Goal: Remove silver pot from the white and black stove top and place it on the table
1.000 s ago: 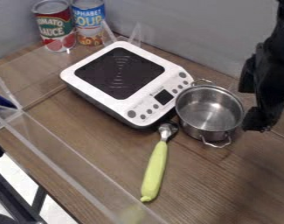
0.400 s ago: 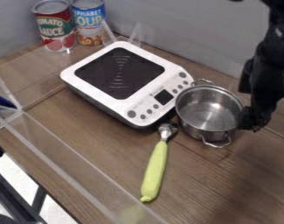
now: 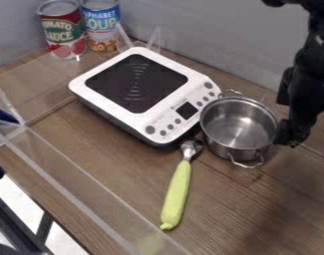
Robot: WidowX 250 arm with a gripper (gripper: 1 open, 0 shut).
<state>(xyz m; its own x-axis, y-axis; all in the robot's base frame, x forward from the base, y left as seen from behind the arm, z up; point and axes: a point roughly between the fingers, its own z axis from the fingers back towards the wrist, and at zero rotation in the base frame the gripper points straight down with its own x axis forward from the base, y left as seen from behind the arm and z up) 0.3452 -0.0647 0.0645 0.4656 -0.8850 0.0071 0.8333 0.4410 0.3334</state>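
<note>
Silver pot (image 3: 239, 127) upright, mouth up, on table (image 3: 257, 214)

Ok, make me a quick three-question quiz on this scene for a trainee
1. True or false: the silver pot sits centred on the stove top's black glass.
2. What lies on the table in front of the pot? A) a green-handled utensil B) a sponge C) a knife
3. How many tin cans stand behind the stove top?

Key:
1. False; it sits at the stove's front right corner, mostly on the table.
2. A, the green-handled utensil.
3. Two tin cans.
</note>
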